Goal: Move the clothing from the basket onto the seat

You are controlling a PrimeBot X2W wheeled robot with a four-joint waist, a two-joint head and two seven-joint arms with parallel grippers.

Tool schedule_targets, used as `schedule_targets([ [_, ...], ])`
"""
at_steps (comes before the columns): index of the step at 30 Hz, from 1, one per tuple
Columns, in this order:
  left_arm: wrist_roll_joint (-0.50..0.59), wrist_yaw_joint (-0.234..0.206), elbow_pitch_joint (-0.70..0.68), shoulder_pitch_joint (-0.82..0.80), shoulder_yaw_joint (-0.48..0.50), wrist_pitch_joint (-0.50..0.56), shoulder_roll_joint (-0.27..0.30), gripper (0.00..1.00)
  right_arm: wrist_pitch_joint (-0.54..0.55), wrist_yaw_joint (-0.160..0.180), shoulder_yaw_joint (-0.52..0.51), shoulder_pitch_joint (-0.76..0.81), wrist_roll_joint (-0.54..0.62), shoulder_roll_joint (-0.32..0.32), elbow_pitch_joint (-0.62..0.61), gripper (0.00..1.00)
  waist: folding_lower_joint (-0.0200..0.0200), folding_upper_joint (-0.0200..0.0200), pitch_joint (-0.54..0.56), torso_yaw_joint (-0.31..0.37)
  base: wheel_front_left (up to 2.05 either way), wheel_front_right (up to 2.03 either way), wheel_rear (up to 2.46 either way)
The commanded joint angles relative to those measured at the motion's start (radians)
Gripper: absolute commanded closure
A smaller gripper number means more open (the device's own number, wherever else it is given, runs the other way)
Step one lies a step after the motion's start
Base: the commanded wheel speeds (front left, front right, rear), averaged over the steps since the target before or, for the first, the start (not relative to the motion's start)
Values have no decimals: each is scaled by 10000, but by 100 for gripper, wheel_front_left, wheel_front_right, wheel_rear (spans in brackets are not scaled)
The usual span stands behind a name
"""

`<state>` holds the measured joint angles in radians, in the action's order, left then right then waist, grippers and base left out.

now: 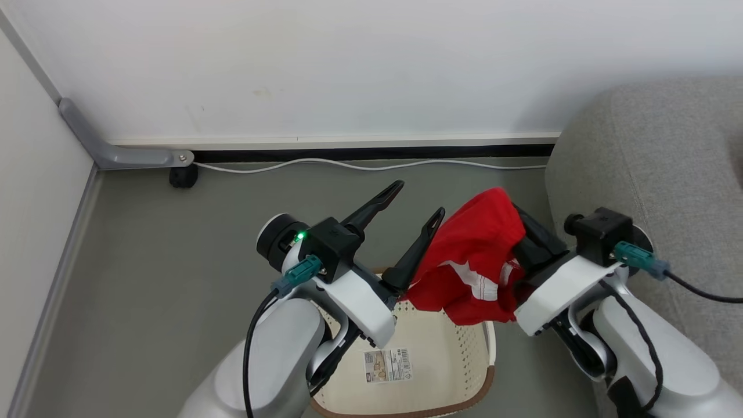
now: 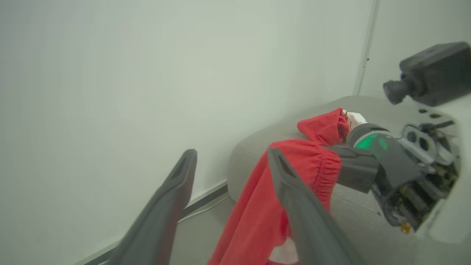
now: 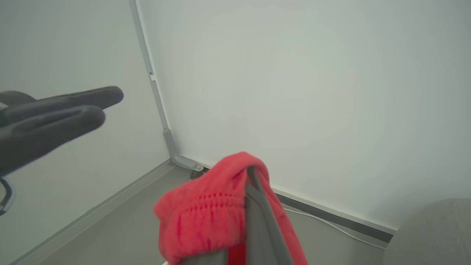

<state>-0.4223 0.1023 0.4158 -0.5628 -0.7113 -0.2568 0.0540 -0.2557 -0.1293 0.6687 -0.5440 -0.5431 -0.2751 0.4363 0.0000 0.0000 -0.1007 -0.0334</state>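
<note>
A bright red garment (image 1: 473, 261) with white trim hangs above the cream basket (image 1: 458, 371), and my right gripper (image 1: 511, 212) is shut on its top edge. In the right wrist view the red cloth (image 3: 206, 213) bunches over my fingers (image 3: 257, 213). My left gripper (image 1: 418, 200) stands open just left of the cloth, nothing between its fingers (image 2: 294, 198). The basket's base with its barcode label (image 1: 388, 364) is bare. A second red garment (image 2: 325, 127) lies on the grey sofa (image 1: 667, 174), which stands at the right.
A white wall runs behind, with a dark skirting strip and a white cable (image 1: 360, 165) along the floor. A grey bracket with a small black wheel (image 1: 183, 176) sits in the far left corner. Grey floor (image 1: 174, 278) lies left of the basket.
</note>
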Motion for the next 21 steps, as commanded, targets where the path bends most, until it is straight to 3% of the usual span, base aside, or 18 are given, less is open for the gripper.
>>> schedule_targets([
  [1,96,85,-121,-30,425,-48,150,0,-61,-14,-311,136,138,-110,-411,100,0,0,32,231,0,0,0],
  [9,187,204,-33,307,620,-48,164,0,-61,-14,-1276,133,360,-381,-911,100,0,0,118,997,0,0,0],
  [21,260,277,-112,786,650,-49,175,0,-61,-14,-2064,114,515,-633,-1506,100,0,0,363,3108,0,0,0],
])
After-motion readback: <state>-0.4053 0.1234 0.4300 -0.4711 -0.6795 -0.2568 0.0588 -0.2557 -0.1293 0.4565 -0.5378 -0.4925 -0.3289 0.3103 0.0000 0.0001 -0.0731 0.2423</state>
